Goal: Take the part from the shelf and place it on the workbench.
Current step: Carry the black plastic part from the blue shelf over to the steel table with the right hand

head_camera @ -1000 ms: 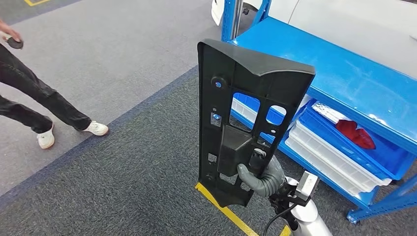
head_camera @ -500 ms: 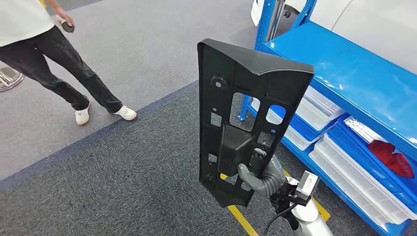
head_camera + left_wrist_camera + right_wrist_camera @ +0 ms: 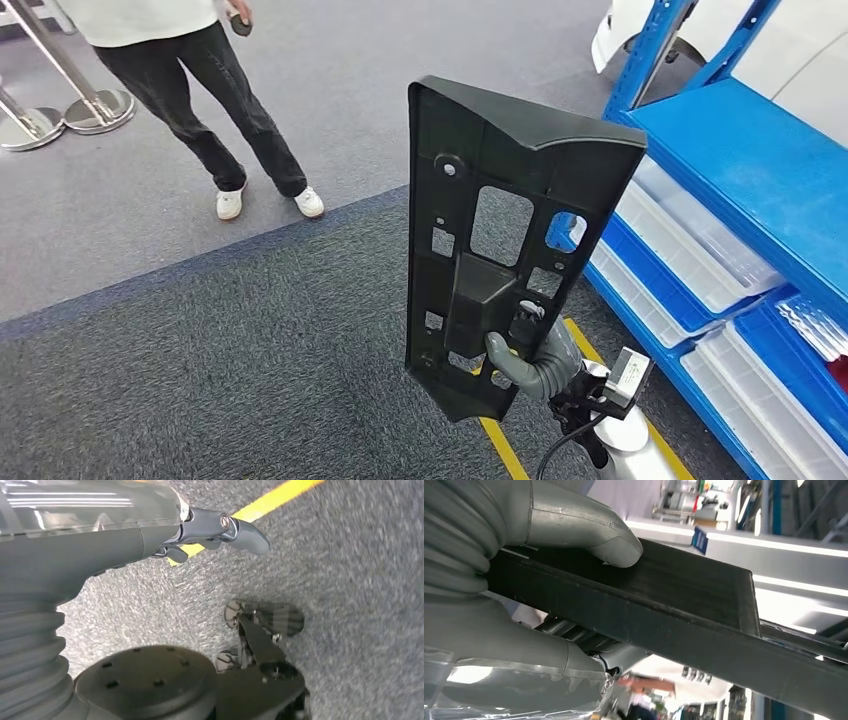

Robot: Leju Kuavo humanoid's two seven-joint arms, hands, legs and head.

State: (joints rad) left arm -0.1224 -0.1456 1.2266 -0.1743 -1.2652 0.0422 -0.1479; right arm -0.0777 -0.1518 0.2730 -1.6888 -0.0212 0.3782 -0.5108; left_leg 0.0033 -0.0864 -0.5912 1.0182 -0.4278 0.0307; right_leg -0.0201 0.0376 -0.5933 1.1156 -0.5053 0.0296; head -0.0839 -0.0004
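One step is done: your right hand (image 3: 532, 358) grips the part (image 3: 500, 230) upright above it, off the shelf (image 3: 740, 170), so next you carry it to the workbench while your empty left hand (image 3: 220, 530) hangs with fingers loosely apart.

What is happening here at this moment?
The robot's right hand holds a large black plastic part upright beside the blue shelf, so the part is already off it. The left hand hangs over the grey carpet, holding nothing. A person stands ahead on the floor.
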